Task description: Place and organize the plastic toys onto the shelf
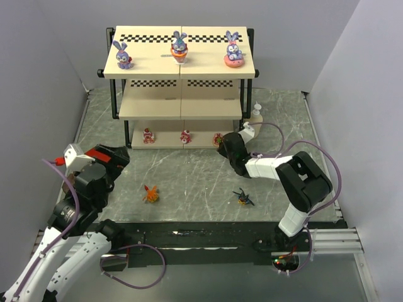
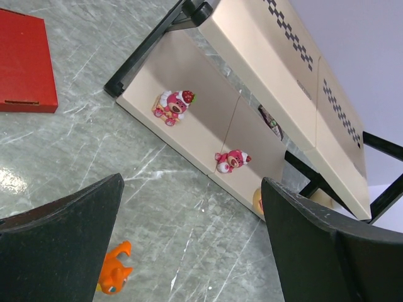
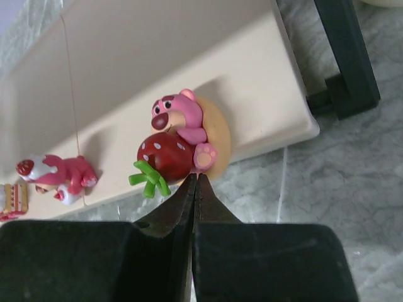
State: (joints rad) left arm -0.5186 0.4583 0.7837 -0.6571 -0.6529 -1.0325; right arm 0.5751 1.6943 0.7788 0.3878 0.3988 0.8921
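The shelf (image 1: 151,66) holds six: three bunnies (image 1: 179,47) on top, three pink bears (image 1: 186,136) at the bottom. The orange creature (image 1: 150,194) and dark winged toy (image 1: 243,198) lie on the near table (image 1: 189,176). The right gripper (image 3: 195,182) is closed, empty, by the rightmost bear (image 3: 182,135); the left gripper (image 2: 192,182) gapes empty

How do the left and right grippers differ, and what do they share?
The left gripper is wide open; the right gripper is shut. The left gripper hangs above the table near the orange creature; the right gripper points at the pink bear on the shelf's bottom board. Neither holds anything.
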